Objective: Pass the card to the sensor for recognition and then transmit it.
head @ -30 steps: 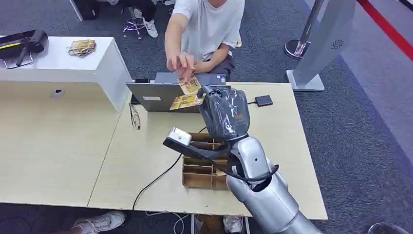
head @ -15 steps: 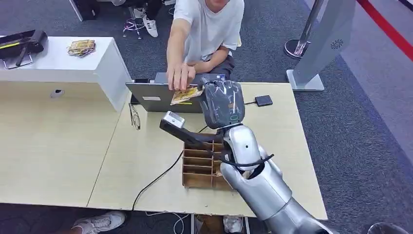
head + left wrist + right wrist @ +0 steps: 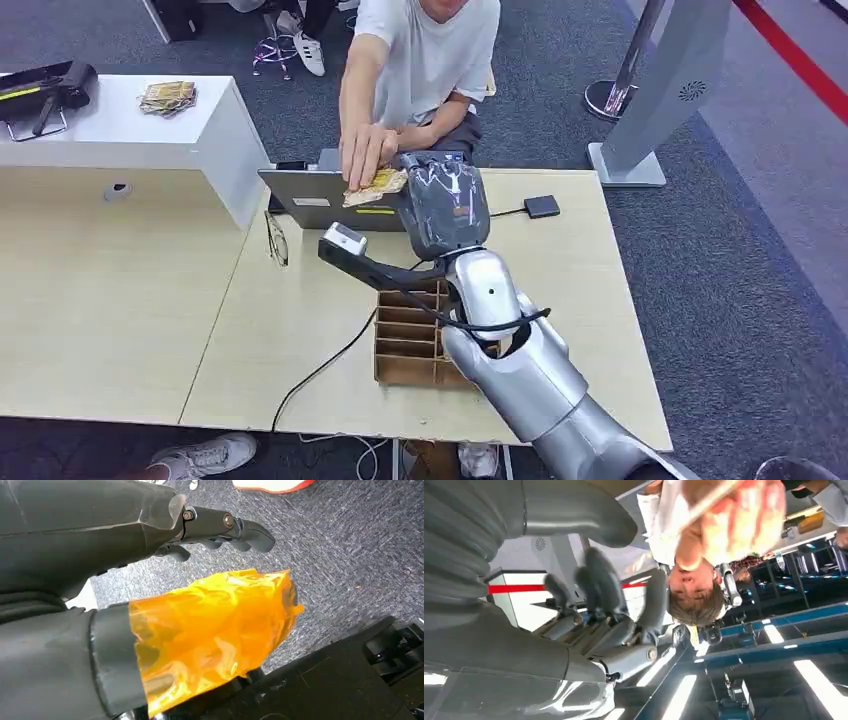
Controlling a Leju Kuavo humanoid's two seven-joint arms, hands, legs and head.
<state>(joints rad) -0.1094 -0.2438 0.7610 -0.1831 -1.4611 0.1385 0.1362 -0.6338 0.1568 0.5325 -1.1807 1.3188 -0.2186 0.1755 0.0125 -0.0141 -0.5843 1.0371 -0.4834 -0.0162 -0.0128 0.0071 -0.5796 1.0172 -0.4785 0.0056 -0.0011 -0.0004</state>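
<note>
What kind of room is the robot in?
Probably an office or reception area: grey carpet, a wooden desk with a laptop, and a person seated across taking a card.

Office: desks, laptop, grey carpet

Person's hand grips card — right hand alongside

No writing can be made out anywhere. The pale label on the laptop lid, at ten o'clock from the wooden tray, is too small to read.
</note>
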